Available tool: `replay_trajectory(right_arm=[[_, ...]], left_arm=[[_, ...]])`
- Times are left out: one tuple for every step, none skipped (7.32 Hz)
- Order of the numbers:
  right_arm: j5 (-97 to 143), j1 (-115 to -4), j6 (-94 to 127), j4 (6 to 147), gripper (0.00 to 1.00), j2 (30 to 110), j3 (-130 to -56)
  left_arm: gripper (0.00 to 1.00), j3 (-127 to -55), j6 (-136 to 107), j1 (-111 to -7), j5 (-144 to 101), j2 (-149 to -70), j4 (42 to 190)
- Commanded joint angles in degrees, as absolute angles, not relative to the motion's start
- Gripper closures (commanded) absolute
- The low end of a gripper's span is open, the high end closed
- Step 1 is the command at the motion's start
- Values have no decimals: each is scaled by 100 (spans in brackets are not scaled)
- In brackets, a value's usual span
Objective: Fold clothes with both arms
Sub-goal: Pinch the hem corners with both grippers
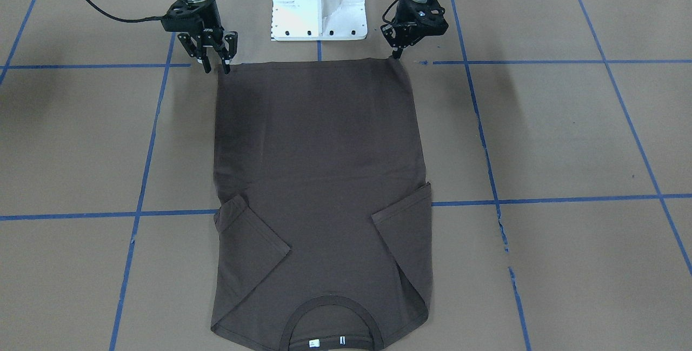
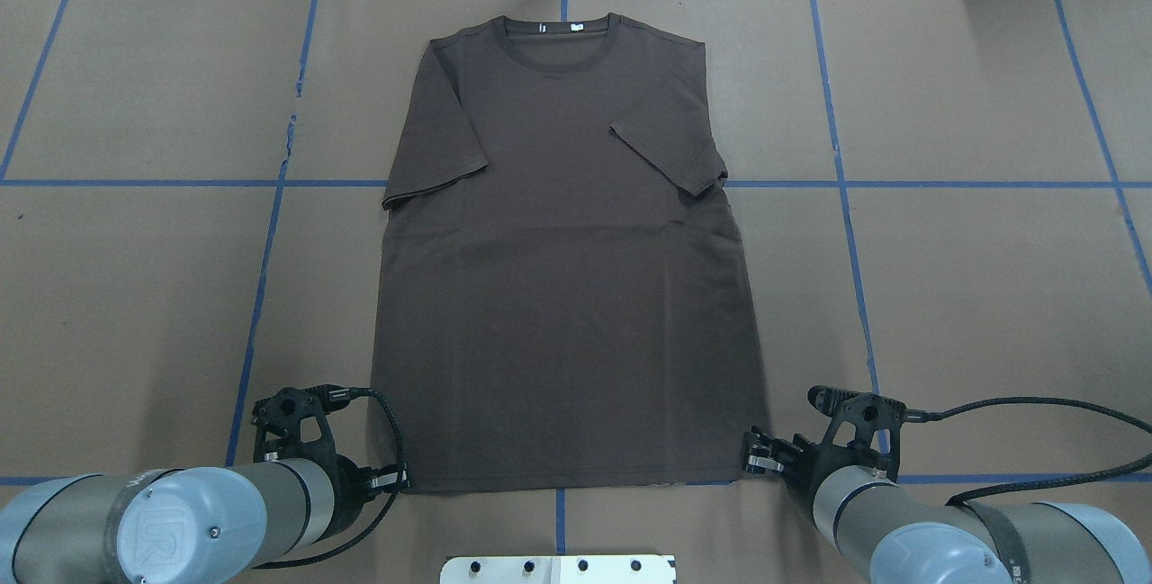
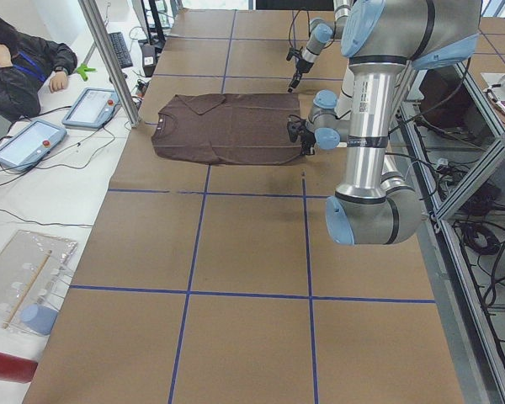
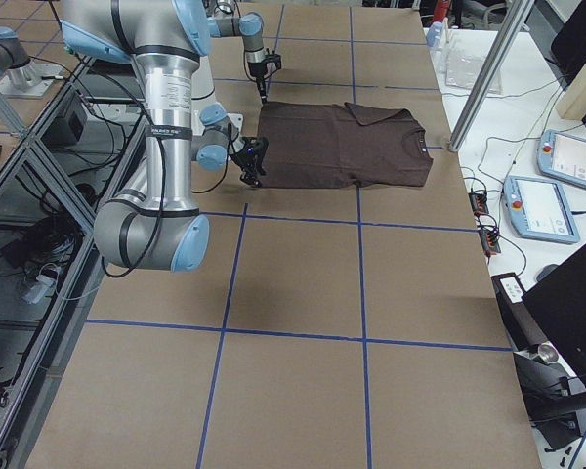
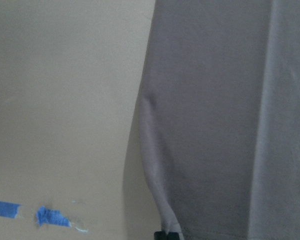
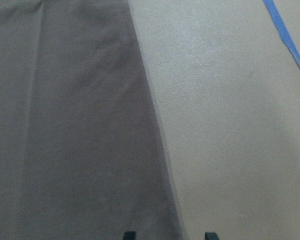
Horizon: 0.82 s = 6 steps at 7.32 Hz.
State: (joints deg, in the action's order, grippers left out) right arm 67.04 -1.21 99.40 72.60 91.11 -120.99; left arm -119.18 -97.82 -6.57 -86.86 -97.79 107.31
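The dark brown T-shirt point(image 1: 319, 167) lies flat on the brown paper, collar point(image 2: 560, 44) at the far end, both sleeves folded in over the body. My left gripper point(image 1: 397, 58) is at the near hem corner on the robot's left. In the left wrist view point(image 5: 167, 235) it is shut on the hem corner, and a ridge of cloth rises from it. My right gripper point(image 1: 217, 67) is open and straddles the other hem corner. In the right wrist view the shirt's edge point(image 6: 160, 165) runs between its two fingertips point(image 6: 129, 234). The chest lettering is hidden.
The white pedestal base point(image 1: 319, 5) stands just behind the hem, between the arms. Blue tape lines point(image 2: 270, 233) cross the paper-covered table. An operator point(image 3: 17, 67) and two tablets point(image 3: 25, 139) are at the far side, beyond a metal post point(image 3: 109, 59).
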Motion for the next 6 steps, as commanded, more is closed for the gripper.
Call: replay_trajectory(right_arm=[[6671, -53, 9940, 7260, 51, 9071, -12059], [6619, -35, 9940, 7260, 51, 9070, -12059], [6609, -18, 9949, 7260, 51, 9062, -12015], [6583, -9, 9941, 7260, 51, 9062, -11980], [6557, 0, 9940, 7260, 51, 9018, -11962], [6539, 9, 9940, 7260, 51, 9009, -11910]], left_arm=[[100, -11927, -9826, -650, -8684, -9773, 10731], [100, -11953, -9852, -650, -8684, -9773, 10731], [100, -11953, -9853, -650, -8684, -9773, 10731], [100, -11953, -9853, -650, -8684, -9773, 10740], [100, -11953, -9853, -650, -8684, -9773, 10732], [100, -11953, -9861, -650, -8684, -9773, 10740]])
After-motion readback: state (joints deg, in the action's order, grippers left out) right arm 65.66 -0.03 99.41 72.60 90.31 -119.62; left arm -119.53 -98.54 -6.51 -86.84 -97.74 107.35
